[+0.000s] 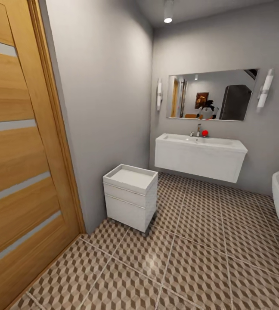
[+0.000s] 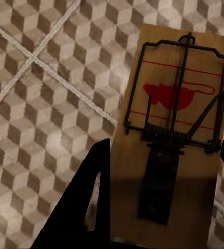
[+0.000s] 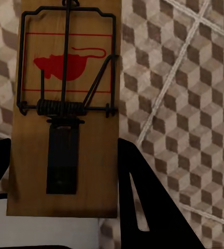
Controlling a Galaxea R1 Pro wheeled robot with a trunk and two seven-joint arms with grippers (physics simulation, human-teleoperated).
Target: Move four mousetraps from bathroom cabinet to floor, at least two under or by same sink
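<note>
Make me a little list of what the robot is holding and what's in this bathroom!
left tool: shut on a mousetrap, above the tiles
right tool: shut on another mousetrap, above the tiles
floor: cube-pattern tiles
sink: white, on the far wall, under a mirror
on the sink: a small red thing by the tap
left of view: wooden door
by the wall: white drawer unit

Two mousetraps in play: one wooden board with a red mouse print and black wire spring [image 2: 171,129] sits clamped in the left gripper [image 2: 164,207], the other mousetrap [image 3: 65,104] in the right gripper [image 3: 60,197], both above the cube-pattern bathroom floor [image 1: 191,258]. White sink [image 1: 199,150] hangs on the far wall.
</note>
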